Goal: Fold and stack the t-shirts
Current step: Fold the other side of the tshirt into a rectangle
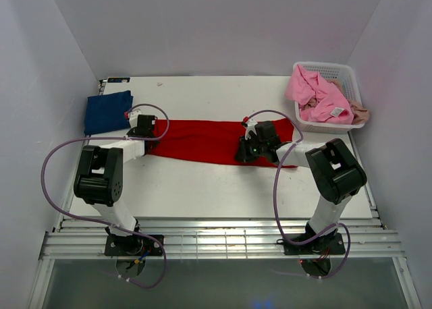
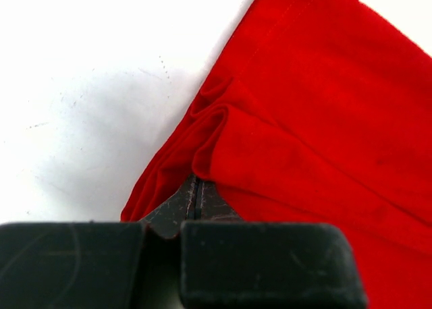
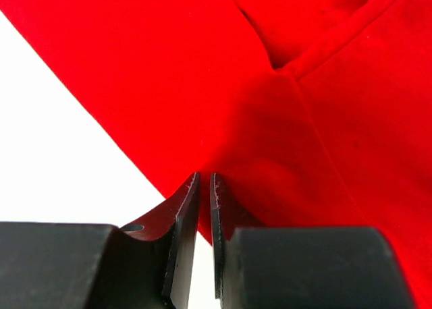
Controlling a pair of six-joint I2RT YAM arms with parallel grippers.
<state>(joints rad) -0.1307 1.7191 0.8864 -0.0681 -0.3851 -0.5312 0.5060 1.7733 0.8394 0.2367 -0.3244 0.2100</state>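
Black fingers of the left gripper (image 2: 196,193) sit pressed flat together on a puckered edge of the red t-shirt (image 2: 317,120). The cloth bunches into small folds right at the tips and spreads away beyond them and to their right, with bare white table (image 2: 81,86) on their left.

The right gripper (image 3: 205,182) is almost closed. Only a thin slit shows between its fingers, red cloth and white table show through it, and a seam runs off from the tips.

Seen from above, the red shirt lies stretched in a long band, with the left gripper at its left end and the right gripper well in from its right end. Just outside the left gripper lies a folded navy t-shirt (image 1: 106,111). Farther out, beyond and to the right of the right gripper, stands a white lattice basket (image 1: 351,76). It holds a heaped pink t-shirt (image 1: 314,93), with a beige one (image 1: 360,113) at its corner.
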